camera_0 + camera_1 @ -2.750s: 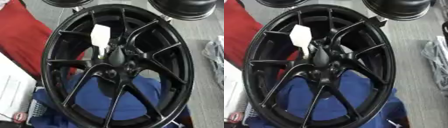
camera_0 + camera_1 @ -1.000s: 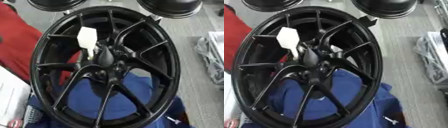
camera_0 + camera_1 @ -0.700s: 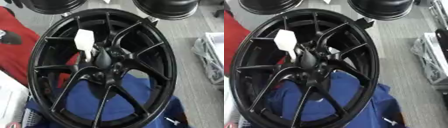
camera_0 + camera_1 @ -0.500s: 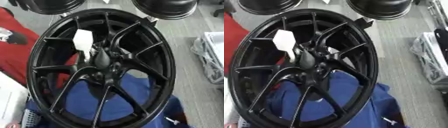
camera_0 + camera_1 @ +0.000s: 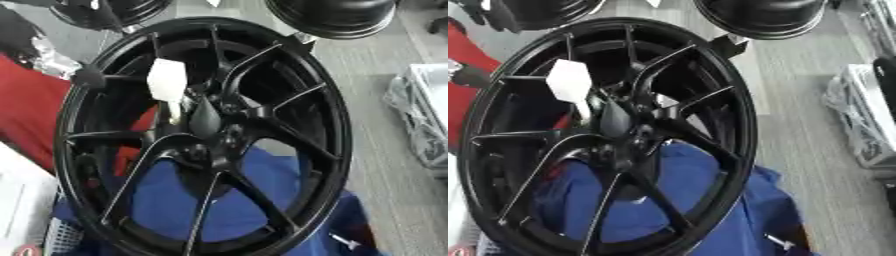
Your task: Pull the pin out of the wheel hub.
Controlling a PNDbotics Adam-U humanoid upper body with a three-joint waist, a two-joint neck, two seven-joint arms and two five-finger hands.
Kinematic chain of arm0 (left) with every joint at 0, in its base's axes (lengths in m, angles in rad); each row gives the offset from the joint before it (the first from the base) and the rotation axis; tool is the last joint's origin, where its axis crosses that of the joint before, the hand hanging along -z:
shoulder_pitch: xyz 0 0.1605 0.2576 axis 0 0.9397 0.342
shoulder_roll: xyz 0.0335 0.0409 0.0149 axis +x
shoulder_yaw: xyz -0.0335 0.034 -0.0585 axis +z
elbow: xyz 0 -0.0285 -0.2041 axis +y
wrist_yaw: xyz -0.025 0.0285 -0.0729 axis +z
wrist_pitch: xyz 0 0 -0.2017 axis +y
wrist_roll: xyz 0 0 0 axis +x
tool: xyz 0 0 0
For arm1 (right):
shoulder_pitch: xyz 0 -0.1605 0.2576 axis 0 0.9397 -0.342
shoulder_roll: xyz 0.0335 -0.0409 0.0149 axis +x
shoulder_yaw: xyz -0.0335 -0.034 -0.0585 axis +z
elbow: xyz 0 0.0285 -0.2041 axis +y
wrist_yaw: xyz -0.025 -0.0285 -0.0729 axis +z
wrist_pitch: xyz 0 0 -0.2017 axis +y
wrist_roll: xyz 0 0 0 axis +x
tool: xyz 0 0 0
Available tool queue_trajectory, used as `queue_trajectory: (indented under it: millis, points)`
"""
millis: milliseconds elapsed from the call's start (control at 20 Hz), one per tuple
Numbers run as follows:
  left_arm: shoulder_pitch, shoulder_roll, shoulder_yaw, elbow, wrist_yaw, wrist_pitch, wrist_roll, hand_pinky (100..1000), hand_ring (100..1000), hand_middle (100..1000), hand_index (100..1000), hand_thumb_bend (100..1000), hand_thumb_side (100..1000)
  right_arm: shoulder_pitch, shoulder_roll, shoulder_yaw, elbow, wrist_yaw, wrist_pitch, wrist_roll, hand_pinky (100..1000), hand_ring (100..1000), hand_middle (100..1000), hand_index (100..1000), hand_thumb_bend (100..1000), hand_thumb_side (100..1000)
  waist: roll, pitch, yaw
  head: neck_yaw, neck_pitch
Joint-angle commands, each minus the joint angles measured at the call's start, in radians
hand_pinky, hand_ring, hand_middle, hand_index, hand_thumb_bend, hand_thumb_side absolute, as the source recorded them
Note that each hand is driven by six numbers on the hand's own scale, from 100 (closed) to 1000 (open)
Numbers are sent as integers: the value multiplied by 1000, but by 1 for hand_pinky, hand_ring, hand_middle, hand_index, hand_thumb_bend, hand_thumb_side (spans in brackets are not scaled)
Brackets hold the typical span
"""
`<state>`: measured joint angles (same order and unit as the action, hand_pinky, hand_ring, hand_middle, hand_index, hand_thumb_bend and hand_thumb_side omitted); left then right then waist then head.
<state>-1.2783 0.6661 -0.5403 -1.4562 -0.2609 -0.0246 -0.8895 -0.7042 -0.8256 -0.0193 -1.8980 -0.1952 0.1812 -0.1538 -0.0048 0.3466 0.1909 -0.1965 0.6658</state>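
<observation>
1. Left eye view: the black wheel (image 5: 206, 145) stood tilted, its face toward the camera, over a blue cloth (image 5: 188, 200) at its lower rim and a red cloth (image 5: 31, 115) at its left rim. The pin (image 5: 168, 87) — a white tab with a pale stem — sat just up and left of the hub (image 5: 210, 135), lying between two spokes, the stem end close against the hub. Its long axis ran from the tab down toward the hub centre, so the pull should probably follow that line, outward and away from the hub.

2. Right eye view: the same pin (image 5: 570, 85) showed left of the hub, with the grey floor (image 5: 798, 125) beyond the wheel's right rim. A robot hand appeared at the upper left of both views, over the red cloth — but whether its fingers were released or clenched could not be told. The pin looked seated, the pull not yet made.
</observation>
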Motion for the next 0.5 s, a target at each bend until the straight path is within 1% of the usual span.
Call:
queue_trajectory:
  millis: [50,200,500]
  points:
    - [-35,-7,-3,-1,6,6,-7,845,852,853,904,607,687,-20,-14,-4,-1,-3,0,5,850,731,656,711,100,607,3,-16,-3,10,-9]
    - [-42,-21,-5,7,7,13,-6,854,863,865,914,628,664,-26,-10,-1,1,-4,1,9,850,730,656,711,100,609,5,-14,-7,15,-12]
    - [-48,-46,-5,27,25,14,20,851,863,862,910,640,627,-36,-2,4,3,-5,1,15,851,730,655,711,100,613,9,-6,-21,26,-21]
